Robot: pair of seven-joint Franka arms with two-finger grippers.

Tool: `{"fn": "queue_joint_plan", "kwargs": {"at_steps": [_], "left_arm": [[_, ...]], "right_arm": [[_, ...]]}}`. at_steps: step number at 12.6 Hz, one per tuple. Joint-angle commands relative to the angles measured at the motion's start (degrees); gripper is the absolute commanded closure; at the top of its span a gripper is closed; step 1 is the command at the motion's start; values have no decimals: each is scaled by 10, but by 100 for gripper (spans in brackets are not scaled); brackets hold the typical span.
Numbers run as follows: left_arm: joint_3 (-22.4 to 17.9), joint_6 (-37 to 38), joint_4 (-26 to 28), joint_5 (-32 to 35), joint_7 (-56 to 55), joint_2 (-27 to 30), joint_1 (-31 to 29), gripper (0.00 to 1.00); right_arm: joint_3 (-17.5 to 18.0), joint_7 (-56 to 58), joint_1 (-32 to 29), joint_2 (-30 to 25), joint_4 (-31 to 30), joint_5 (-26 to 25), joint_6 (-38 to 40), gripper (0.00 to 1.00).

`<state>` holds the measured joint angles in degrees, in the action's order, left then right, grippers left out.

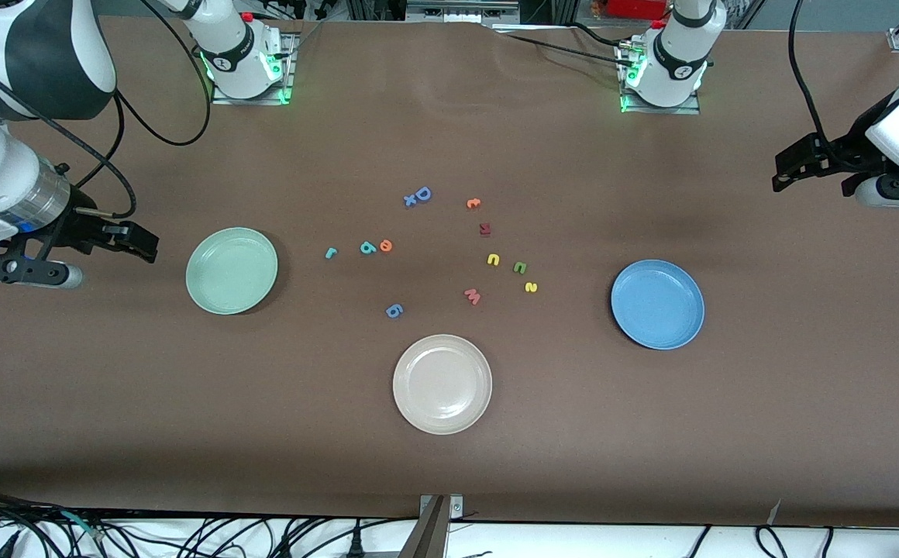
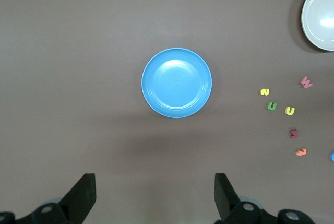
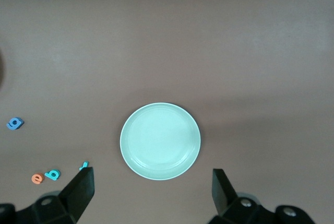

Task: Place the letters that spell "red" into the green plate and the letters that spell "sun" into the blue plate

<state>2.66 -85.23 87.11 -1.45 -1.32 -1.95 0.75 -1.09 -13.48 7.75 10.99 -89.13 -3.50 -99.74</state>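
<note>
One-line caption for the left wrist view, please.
Open left gripper over bare table near the empty blue plate; s, n, u lie loose beside it.

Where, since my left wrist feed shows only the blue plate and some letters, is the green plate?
Observer: The green plate sits empty toward the right arm's end of the table; the open right gripper hovers beside it.
Operator: And the "red" letters?
Observer: The teal r, teal d and orange e lie on the table beside that plate.
Operator: My left gripper?
Observer: The left gripper waits open over its own table end.
</note>
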Motion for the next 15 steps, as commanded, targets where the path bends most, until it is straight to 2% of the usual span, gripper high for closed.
{"fn": "queue_joint_plan", "kwargs": {"at_steps": [1, 3, 5, 7, 10, 13, 15], "left_arm": [[-3, -2, -2, -18, 9, -9, -3, 0], [0, 1, -8, -9, 4, -118, 10, 0], [0, 4, -11, -11, 4, -119, 16, 0], [0, 4, -10, -17, 11, -127, 28, 0], [0, -9, -9, -53, 5, -144, 59, 0], [-1, -84, -5, -65, -11, -184, 113, 0], [-1, -100, -3, -65, -51, -208, 141, 0]], "right_arm": [[-1, 3, 2, -4, -17, 15, -12, 0], [0, 3, 2, -5, -24, 34, -16, 0], [0, 1, 2, -8, -24, 34, -9, 0], [15, -8, 3, -8, -24, 34, -5, 0], [16, -9, 4, -4, -25, 34, -8, 0], [20, -17, 25, -2, -27, 33, -22, 0], [21, -43, 32, -3, -28, 34, -20, 0]]}}
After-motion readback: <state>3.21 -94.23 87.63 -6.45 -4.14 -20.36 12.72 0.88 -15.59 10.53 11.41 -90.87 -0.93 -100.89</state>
